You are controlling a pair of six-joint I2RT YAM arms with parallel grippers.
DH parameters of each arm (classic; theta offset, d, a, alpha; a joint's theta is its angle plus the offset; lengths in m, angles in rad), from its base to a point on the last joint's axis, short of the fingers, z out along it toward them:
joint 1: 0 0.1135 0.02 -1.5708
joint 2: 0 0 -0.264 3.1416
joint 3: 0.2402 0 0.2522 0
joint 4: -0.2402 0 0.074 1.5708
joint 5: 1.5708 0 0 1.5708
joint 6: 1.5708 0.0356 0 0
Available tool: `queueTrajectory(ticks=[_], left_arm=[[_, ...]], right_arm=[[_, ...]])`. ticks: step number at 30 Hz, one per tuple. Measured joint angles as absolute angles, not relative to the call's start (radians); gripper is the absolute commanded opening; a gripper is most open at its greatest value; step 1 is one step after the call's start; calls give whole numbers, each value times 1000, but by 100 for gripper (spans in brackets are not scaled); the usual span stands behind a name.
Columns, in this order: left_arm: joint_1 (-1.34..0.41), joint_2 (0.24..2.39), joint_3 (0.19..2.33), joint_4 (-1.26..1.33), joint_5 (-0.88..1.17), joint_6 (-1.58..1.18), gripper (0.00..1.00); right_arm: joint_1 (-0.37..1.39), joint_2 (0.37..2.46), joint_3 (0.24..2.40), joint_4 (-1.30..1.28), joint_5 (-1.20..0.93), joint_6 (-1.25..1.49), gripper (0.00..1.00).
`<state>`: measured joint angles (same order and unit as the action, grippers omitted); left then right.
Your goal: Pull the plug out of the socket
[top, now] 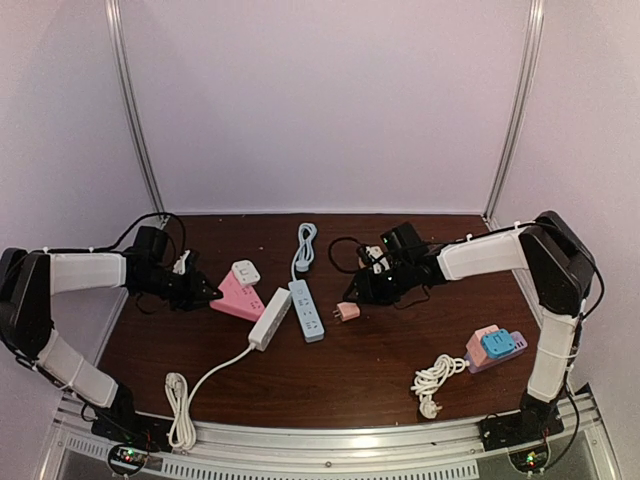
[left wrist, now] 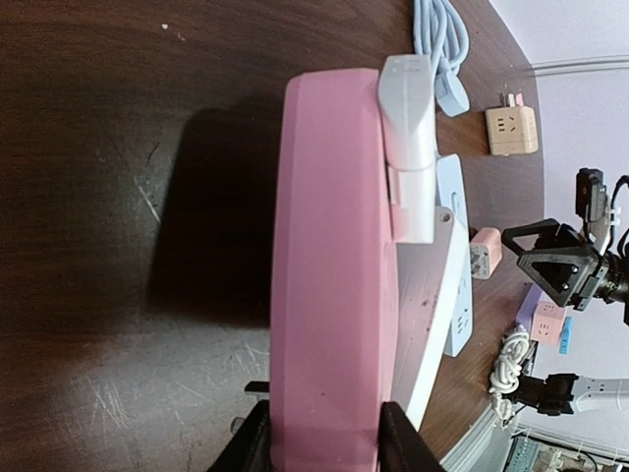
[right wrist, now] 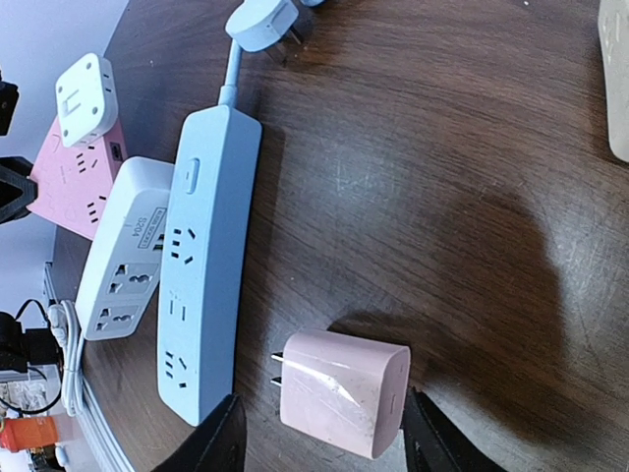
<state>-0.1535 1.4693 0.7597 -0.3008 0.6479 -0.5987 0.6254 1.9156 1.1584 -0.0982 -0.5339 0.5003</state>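
1. The right gripper (right wrist: pixel 326 440) is released: its two fingers (right wrist: pixel 221 442) stand spread, one on each side of the pink plug (right wrist: pixel 344 393), with a gap showing on both sides.
2. The pink plug lies flat on the table (right wrist: pixel 442 147) between those fingers, out of any socket. Its prongs point away from the gripper's palm side toward the blue power strip (right wrist: pixel 201 285), which lies just beside the plug and does not touch it.
3. Beyond the blue power strip, farther from the right gripper, lies the white power strip (right wrist: pixel 123 265), close alongside it.
4. The left gripper (left wrist: pixel 324 438) is clamped on the pink socket block (left wrist: pixel 329 295); its fingers (left wrist: pixel 251 442) press the near end of the block from both sides.
5. At the end of the block far from the left fingers, a white adapter (left wrist: pixel 408 138) sits on its face.
6. From above, the two grippers face each other, with both power strips and the plug between them.
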Motion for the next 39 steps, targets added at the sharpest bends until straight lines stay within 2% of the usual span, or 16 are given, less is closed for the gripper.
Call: queueTrajectory(ticks=[9, 17, 32, 39], left_arm=[[-170, 1450, 762, -317, 625, -574, 0], [-200, 1435, 769, -325, 600, -543, 0], [-308, 1338, 770, -369, 463, -488, 0], [-328, 1283, 737, -368, 443, -480, 0]], right_arm=[[635, 1916, 1209, -160, -469, 465, 74], [694, 1939, 1393, -180, -442, 411, 86], [751, 2332, 1841, -8, -733, 483, 92], [773, 2386, 1861, 61, -793, 550, 92]])
